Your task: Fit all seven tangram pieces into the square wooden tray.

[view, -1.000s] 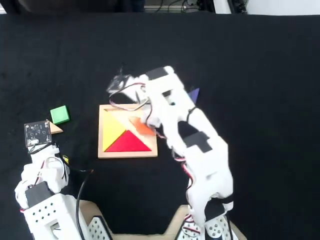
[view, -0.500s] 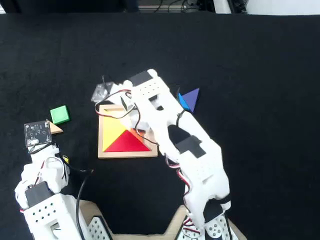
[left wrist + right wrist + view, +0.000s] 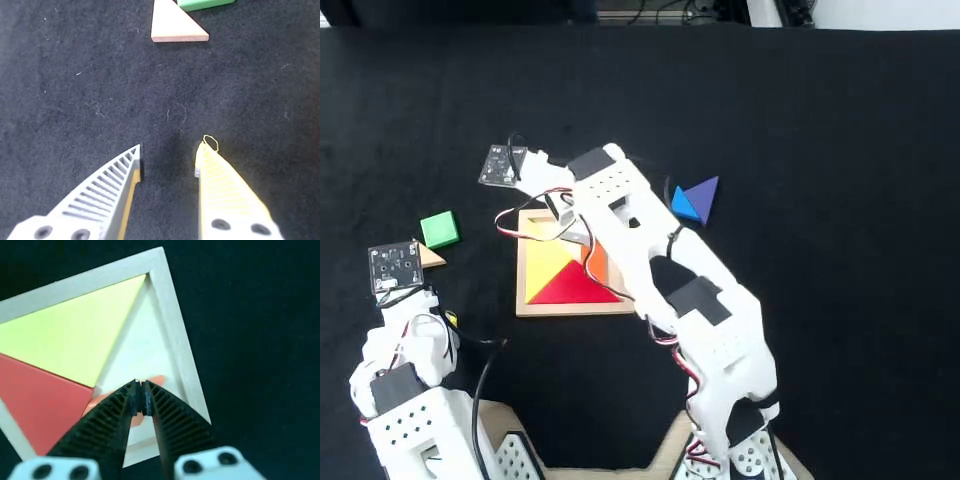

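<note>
High view: the wooden tray lies left of the counter's middle, holding a yellow triangle and a red triangle.

Left wrist view: the left gripper is partly open, near a tan triangle.

Right wrist view: the right gripper is closed tight, its tips over an orange piece in the tray.

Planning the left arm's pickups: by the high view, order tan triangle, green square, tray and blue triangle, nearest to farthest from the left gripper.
From the left gripper:
1. tan triangle, just ahead.
2. green square, just beyond it.
3. tray, mid-table.
4. blue triangle, past the tray.
</note>
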You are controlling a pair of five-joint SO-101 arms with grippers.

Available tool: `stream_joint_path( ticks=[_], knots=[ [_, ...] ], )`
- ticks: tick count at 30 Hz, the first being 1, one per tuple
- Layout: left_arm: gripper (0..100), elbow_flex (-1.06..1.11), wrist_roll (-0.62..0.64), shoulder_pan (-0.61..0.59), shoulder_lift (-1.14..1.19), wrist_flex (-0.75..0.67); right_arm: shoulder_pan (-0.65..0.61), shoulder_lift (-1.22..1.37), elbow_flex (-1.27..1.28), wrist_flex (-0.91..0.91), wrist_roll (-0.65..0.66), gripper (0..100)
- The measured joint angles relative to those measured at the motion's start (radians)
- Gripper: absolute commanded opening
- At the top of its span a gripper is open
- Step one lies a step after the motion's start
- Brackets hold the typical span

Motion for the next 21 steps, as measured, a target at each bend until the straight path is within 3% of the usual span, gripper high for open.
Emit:
stream_joint_path(
  ticks=[15,21],
  knots=[
    [18,0.0,0.0,0.0,0.0,0.0,-0.032,0.069,0.0,-0.003,0.0,1.1],
    [18,0.0,0.0,0.0,0.0,0.0,-0.012,0.069,0.0,0.077,0.0,1.1]
  ],
)
